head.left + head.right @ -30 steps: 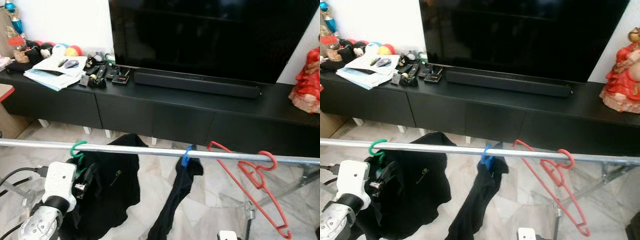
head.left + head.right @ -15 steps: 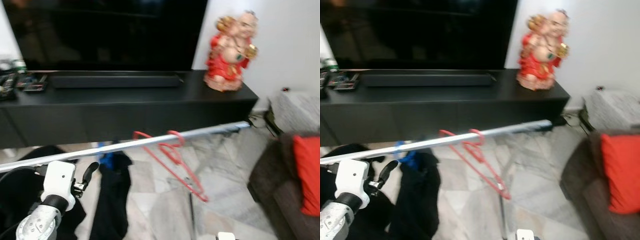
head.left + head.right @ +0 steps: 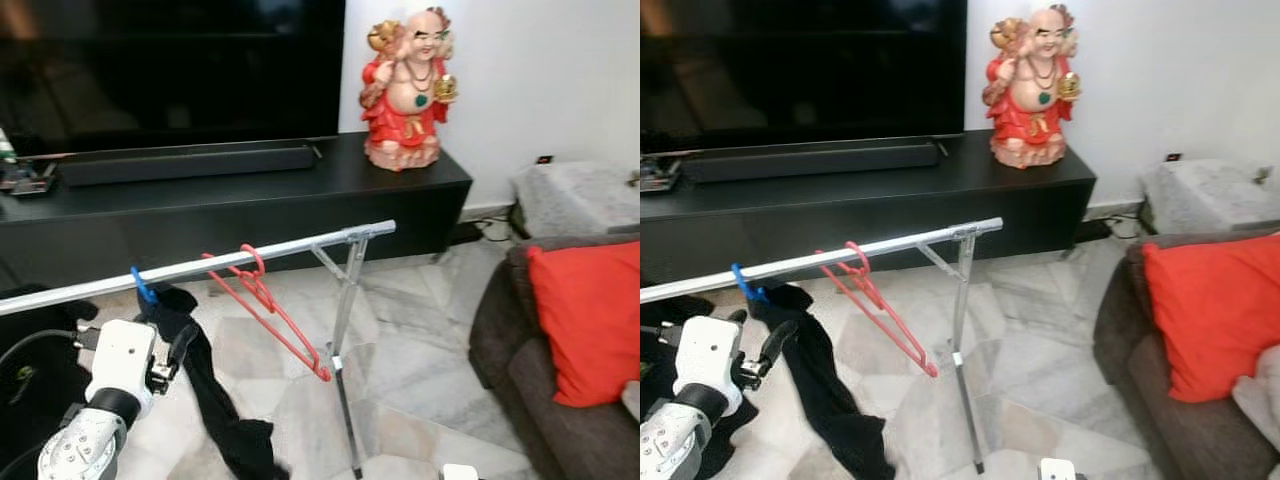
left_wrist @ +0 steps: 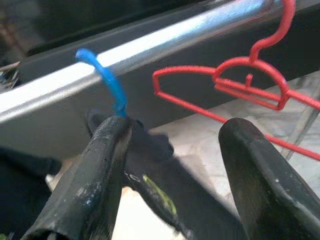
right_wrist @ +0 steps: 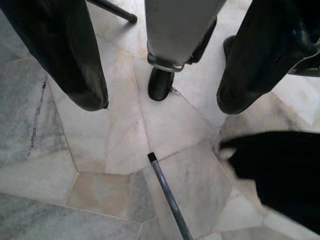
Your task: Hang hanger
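Red hanger (image 3: 268,305) hangs on the rail (image 3: 210,263); left pincer (image 4: 172,165) spread open and empty nearby, right pincer (image 5: 160,102) open over the floor.

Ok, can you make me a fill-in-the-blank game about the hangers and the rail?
1. The empty hanger on the rail is ____.
2. The blue hanger holds a ____ garment.
3. The left end effector is ____, holding nothing.
4. The statue stands on the ____ cabinet.

Missing words: red; black; open; black
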Available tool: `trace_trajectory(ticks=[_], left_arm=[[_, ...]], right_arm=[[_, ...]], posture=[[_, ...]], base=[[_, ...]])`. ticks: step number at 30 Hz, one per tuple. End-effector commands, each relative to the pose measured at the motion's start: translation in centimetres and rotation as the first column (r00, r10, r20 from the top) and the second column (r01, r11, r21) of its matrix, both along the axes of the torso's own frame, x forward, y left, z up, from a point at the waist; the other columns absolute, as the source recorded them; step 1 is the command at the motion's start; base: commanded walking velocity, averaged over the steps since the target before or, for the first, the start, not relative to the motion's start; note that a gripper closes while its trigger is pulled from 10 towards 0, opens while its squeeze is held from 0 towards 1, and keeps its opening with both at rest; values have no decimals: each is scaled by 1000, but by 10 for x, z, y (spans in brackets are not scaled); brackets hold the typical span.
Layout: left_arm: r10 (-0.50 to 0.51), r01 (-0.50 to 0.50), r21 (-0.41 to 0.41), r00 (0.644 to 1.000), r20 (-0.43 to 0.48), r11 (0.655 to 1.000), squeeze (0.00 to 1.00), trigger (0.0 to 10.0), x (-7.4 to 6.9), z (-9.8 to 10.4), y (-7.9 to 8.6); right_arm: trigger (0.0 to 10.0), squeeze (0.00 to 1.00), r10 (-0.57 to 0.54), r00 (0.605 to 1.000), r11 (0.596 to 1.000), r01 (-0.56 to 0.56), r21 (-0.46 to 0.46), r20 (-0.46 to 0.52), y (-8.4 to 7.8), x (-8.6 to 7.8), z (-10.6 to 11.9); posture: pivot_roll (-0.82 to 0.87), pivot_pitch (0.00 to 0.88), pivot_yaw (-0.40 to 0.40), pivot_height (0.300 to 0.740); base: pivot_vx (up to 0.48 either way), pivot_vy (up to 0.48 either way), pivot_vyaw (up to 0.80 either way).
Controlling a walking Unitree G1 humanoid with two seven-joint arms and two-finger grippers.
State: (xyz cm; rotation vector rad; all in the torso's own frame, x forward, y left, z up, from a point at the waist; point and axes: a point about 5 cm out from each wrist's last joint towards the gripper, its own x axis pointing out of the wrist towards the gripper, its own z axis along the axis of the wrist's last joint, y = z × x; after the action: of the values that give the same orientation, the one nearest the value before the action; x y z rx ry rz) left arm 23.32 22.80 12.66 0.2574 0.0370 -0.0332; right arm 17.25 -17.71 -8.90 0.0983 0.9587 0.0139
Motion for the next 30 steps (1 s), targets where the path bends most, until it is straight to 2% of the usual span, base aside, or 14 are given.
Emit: trace_trajectory(ticks=[1, 5, 6, 7, 8, 9, 11, 17, 18, 19, 20, 22, 27, 30], left_arm=[[1, -1, 7, 1000, -4, 1000, 0, 10000, 1, 2, -1], [-34, 35, -38, 999, 15, 999, 0, 10000, 3, 9, -7], [-90, 90, -50, 996, -4, 995, 0, 10000, 5, 12, -11], [-106, 105, -47, 994, -15, 993, 0, 10000, 5, 12, -12], [-109, 108, -23, 992, -63, 994, 0, 10000, 8, 8, -12], [-97, 98, -2, 989, -108, 995, 0, 10000, 10, 3, -11], [-93, 94, 1, 989, -119, 996, 0, 10000, 11, 1, -10], [-17, 22, 18, 974, -228, 1000, 0, 10000, 25, -18, -12], [-17, 22, 18, 974, -228, 1000, 0, 10000, 25, -18, -12], [26, -26, 2, 977, -210, 1000, 0, 10000, 35, -16, -13], [26, -26, 2, 977, -210, 1000, 0, 10000, 35, -16, -13], [43, -46, -11, 981, -188, 999, 0, 10000, 45, -12, -17], [21, -28, -41, 987, -159, 999, 0, 10000, 65, -7, -26], [27, -34, -37, 988, -152, 999, 0, 10000, 69, -5, -26]], right_arm=[[10000, 0, -7, 1000, 1000, 7, 1, -4, -1, -2, -1], [10000, 0, -7, 1000, 1000, 7, 4, -5, -1, -2, -1], [10000, 0, -5, 1000, 1000, 5, 5, -6, -1, -2, -1], [10000, 0, -5, 1000, 1000, 5, 5, -7, 0, -2, -1], [10000, 0, -3, 1000, 1000, 3, 5, -7, 0, -2, -1], [10000, 0, -2, 1000, 1000, 2, 6, -8, 0, -2, -1], [10000, 0, -2, 1000, 1000, 2, 7, -8, 1, -2, -1], [10000, 0, -28, 1000, 1000, 29, 6, -5, -1, -2, -1], [10000, 0, -28, 1000, 1000, 29, 6, -5, -1, -2, -1], [10000, 0, -30, 1000, 1000, 30, 1, -6, -2, -2, -1], [10000, 0, -30, 1000, 1000, 30, 1, -6, -2, -2, -1], [10000, 0, -34, 999, 999, 34, -1, -6, -3, -3, -1], [10000, 0, -45, 999, 999, 45, -3, -6, -5, -3, -1], [10000, 0, -48, 999, 999, 48, -2, -4, -5, -3, -1]], posture=[[64, 75, -26, 740], [66, 77, -26, 740], [71, 78, -27, 740], [71, 78, -27, 740], [73, 79, -27, 740], [73, 79, -27, 740], [72, 79, -26, 740], [68, 84, -28, 740], [68, 84, -28, 740], [65, 86, -28, 740], [65, 86, -28, 740], [62, 86, -27, 740], [59, 91, -25, 740], [57, 91, -26, 740]], base=[[0, 0, 0], [0, 0, 0], [0, 0, 0], [0, 0, 0], [0, 0, 0], [0, 0, 0], [0, 0, 0], [0, 0, 0], [0, 0, 0], [0, 0, 0], [0, 0, 0], [0, 0, 0], [0, 0, 0], [0, 0, 0]])
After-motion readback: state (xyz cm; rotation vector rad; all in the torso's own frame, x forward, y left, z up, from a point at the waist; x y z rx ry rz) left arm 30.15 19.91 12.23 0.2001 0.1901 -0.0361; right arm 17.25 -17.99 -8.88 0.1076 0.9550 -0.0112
